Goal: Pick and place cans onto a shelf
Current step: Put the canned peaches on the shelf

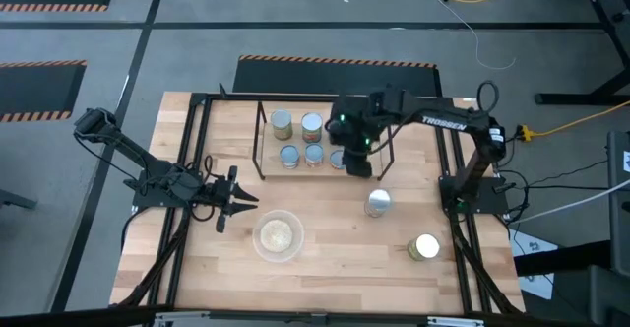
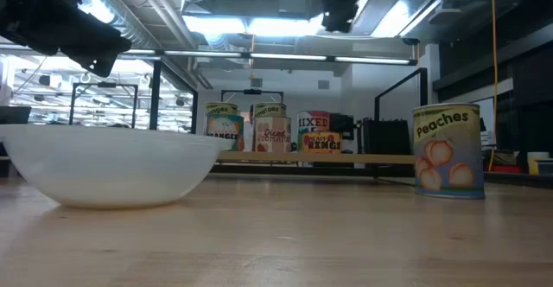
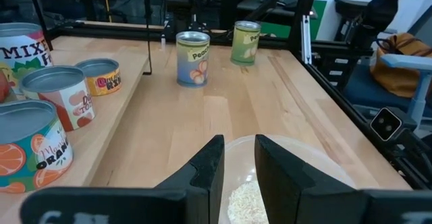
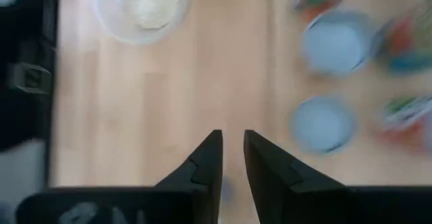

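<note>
The shelf (image 1: 264, 142) stands at the table's far middle with several cans (image 1: 312, 125) upright on its wood surface. They also show in the low view (image 2: 270, 128) and the left wrist view (image 3: 59, 97). Two cans stand on the table: a peaches can (image 1: 379, 203) (image 2: 448, 151) and a shiny-topped one (image 1: 425, 247) (image 3: 246, 43). My right gripper (image 1: 360, 166) (image 4: 233, 153) hangs above the shelf's right end, fingers pointing down, slightly open and empty. My left gripper (image 1: 239, 201) (image 3: 239, 158) waits at the left by the bowl, slightly open and empty.
A clear round bowl (image 1: 279, 236) with pale contents sits near the table's front middle, right in front of my left gripper (image 3: 317, 170). Black frame rails (image 1: 455, 219) run along the table's left and right sides. Bare wood lies between the shelf and the bowl.
</note>
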You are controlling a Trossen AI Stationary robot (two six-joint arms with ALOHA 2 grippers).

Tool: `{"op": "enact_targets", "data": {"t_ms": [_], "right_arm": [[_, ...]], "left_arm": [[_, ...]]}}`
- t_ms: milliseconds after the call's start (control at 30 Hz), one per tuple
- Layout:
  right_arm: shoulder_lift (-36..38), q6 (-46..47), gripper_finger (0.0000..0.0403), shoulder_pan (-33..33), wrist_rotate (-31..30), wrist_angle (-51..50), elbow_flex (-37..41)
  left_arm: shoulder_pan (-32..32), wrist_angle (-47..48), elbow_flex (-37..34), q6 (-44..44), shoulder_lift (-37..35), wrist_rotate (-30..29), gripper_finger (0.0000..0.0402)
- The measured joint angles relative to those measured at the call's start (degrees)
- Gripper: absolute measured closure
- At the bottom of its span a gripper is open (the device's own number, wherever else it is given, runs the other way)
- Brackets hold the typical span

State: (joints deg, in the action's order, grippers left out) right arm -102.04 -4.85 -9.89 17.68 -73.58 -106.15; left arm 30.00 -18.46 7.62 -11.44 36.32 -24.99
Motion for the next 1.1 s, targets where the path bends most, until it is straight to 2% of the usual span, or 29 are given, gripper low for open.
{"op": "enact_targets", "data": {"t_ms": [100,233,500,733,1100], "right_arm": [[0.0,10.6,0.0336,4.3,0.0,-1.9,1.9],[0.0,19.4,0.0336,10.3,0.0,-2.3,6.7],[0.0,30.2,0.0336,17.8,-0.1,-2.6,18.4],[0.0,33.1,0.0336,19.2,-7.6,-2.0,25.5],[0.0,31.8,0.0336,19.2,-9.0,-0.7,26.7]], "left_arm": [[0.0,0.0,0.0,0.0,0.0,0.1,0.0325],[0.0,0.2,0.0,0.0,0.0,1.2,0.0325],[0.0,1.8,0.0,0.0,0.0,2.2,0.0325],[0.0,2.2,0.0,0.0,0.0,2.2,0.0325],[0.0,2.2,0.0,0.0,0.0,2.2,0.0325]]}}
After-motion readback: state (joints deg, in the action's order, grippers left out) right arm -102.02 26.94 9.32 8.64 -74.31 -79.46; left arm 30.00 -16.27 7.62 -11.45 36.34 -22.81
